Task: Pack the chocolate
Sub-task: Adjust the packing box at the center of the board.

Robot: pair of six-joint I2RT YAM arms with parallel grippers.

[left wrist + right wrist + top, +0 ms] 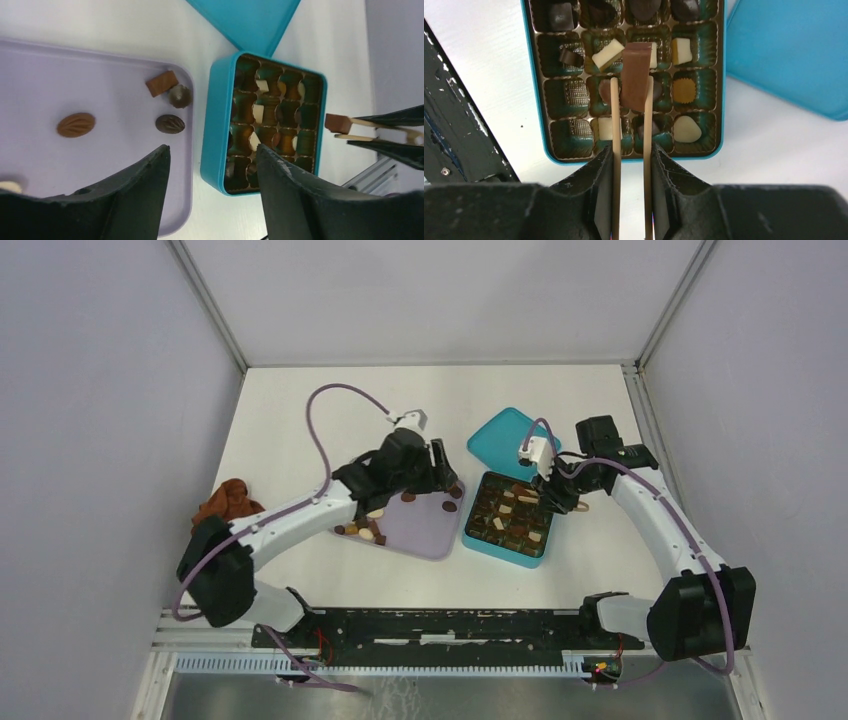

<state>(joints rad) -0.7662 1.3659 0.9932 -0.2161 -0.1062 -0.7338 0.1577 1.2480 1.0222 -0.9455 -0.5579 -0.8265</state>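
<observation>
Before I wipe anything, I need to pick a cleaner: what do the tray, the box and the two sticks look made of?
Tray: probably plastic; smooth, matt lilac, with a rounded moulded rim.
Box: teal with a slight sheen, plastic or painted tin; I cannot tell which.
Sticks: pale, dull tan, likely bare wood or bamboo, pinching a brown chocolate.

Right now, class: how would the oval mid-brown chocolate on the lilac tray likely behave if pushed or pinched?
The oval mid-brown chocolate looks rigid and light, so it would probably slide on the smooth tray. Its rounded, ribbed sides might slip from a pinch.
</observation>
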